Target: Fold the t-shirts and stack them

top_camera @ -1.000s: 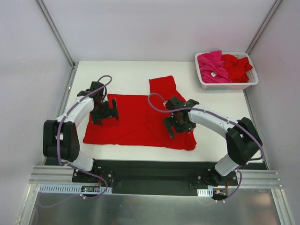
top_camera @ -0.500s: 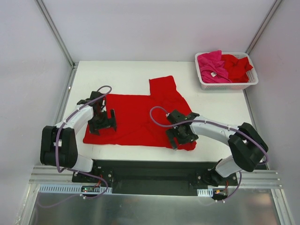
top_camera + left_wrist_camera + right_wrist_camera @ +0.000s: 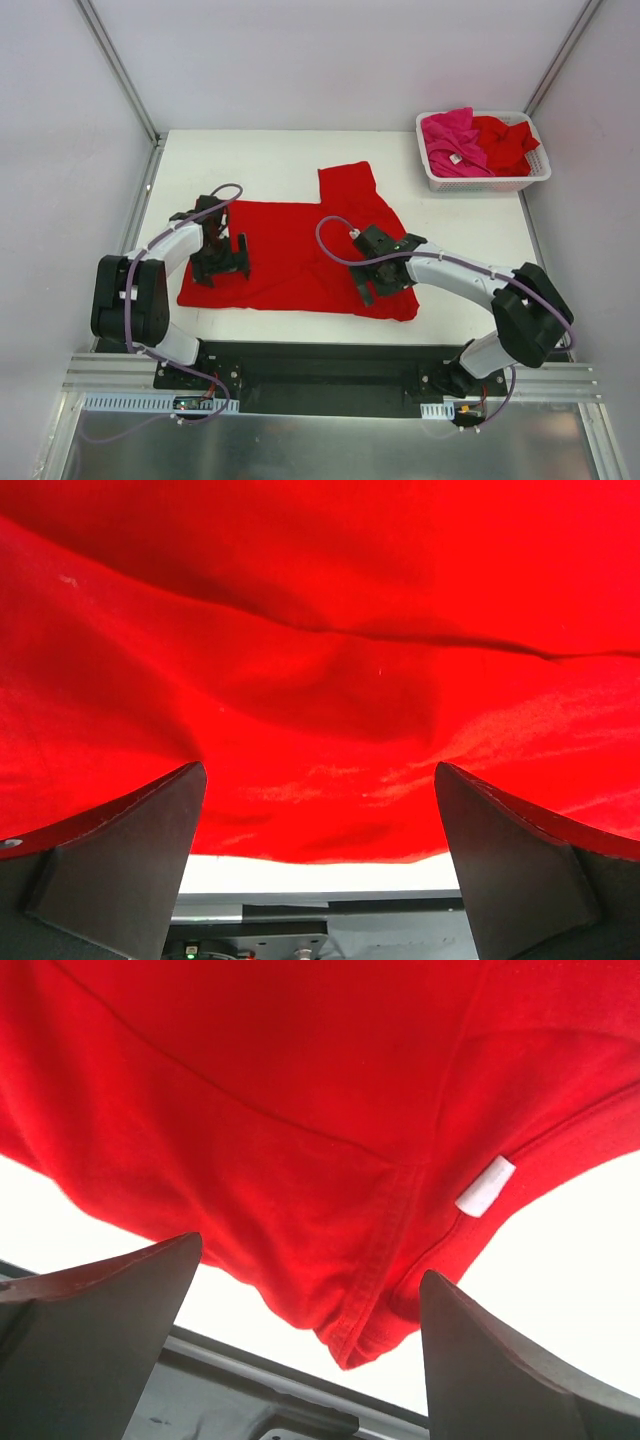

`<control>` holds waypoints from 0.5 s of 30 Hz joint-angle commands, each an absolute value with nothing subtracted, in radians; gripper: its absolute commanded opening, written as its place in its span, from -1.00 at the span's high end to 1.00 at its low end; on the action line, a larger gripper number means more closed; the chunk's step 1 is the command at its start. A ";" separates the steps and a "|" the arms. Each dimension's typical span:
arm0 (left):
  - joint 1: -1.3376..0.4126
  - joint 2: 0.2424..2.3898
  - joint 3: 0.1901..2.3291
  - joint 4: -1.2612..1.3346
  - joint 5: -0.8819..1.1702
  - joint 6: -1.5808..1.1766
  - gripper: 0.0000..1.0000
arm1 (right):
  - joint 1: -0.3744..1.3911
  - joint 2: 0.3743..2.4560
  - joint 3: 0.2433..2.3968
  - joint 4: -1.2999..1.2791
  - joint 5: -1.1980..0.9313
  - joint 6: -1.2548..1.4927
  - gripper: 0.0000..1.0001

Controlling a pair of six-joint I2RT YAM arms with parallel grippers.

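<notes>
While soft red t-shirt (image 3: 300, 255) lies creased on table (image 3: 270, 160), left gripper (image 3: 318, 775) jaws spread; right gripper (image 3: 310, 1260) likewise spread.

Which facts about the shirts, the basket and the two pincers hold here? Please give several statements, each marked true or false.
1. A red t-shirt lies spread on the table. True.
2. The white basket is empty. False: it holds a pink shirt and a second red shirt.
3. The left pincer and the right pincer are both open. True.
4. The basket stands at the far left corner. False: it stands at the far right corner.
5. The right wrist view shows a small white label on the red cloth. True.
</notes>
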State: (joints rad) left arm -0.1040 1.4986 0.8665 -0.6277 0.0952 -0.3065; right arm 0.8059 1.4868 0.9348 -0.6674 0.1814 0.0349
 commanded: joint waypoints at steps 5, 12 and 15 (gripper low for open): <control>-0.104 1.575 0.885 -0.601 0.077 -0.301 -0.99 | 0.770 1.600 0.930 -0.621 0.140 0.014 -0.92; -0.054 1.589 0.881 -0.588 0.089 -0.305 -0.98 | 0.689 1.625 0.928 -0.640 0.103 0.009 -0.92; -0.008 1.589 0.876 -0.586 0.095 -0.292 -0.98 | 0.661 1.620 0.939 -0.673 0.115 0.006 -0.92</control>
State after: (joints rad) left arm -0.0662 1.5650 0.8787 -0.6098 0.1013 -0.3046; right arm 0.6941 1.6154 0.9344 -0.6357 0.0967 0.0174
